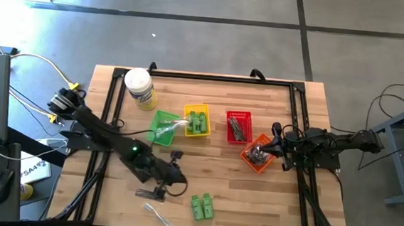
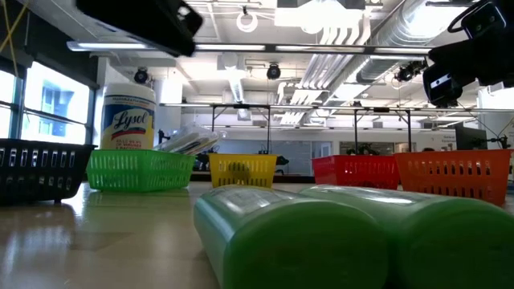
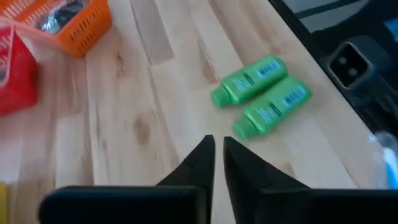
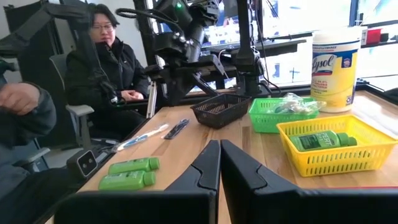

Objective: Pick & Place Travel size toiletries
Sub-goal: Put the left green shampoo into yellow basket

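Lying side by side on pale wood grain, two glossy green tubes [image 3: 261, 99] — left pincer [image 3: 217, 144] nearly closed, empty

Grey concrete floor [image 1: 215, 28] with seams and cables around a light wood tabletop [image 1: 206, 159] in a black frame. Ceiling [image 2: 321, 32] has exposed ducts, pipes and round lamps. Bright windows [image 2: 48, 104] at one side. A person in a dark jacket [image 4: 112, 62] sits on a chair beyond the tabletop.
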Motion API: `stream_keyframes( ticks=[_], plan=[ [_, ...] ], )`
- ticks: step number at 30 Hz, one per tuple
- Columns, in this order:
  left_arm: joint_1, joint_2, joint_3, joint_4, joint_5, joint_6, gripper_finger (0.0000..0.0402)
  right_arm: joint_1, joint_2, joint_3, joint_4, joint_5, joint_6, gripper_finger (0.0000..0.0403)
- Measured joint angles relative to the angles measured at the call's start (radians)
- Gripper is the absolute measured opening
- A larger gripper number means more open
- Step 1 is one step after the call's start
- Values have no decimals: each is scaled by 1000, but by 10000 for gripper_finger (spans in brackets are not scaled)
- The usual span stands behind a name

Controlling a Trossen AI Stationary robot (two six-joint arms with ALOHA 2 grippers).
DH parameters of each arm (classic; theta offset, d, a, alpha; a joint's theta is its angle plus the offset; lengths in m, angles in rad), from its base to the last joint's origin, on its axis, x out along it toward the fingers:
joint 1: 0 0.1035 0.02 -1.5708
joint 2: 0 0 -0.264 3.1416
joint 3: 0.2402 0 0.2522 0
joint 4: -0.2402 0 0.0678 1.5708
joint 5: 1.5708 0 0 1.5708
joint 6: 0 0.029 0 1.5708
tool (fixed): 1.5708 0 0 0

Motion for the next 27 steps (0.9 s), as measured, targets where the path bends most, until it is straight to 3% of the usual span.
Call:
stream_keyframes(
  ticks=[4, 9, 16, 20, 27],
  plan=[
    [9, 100, 110, -25, 93, 136, 70, 0, 0, 0, -3, 4, 1, 4],
    [6, 227, 245, -83, 204, 272, 154, 0, 0, 0, -4, -3, 3, 4],
    [7, 371, 391, -159, 236, 433, 266, 0, 3, 0, -4, -4, 3, 4],
    [7, 435, 441, -164, 295, 543, 291, 0, 14, 0, -4, -4, 3, 4],
    [7, 509, 489, -147, 352, 569, 294, 0, 39, 0, -6, -5, 3, 4]
  ],
)
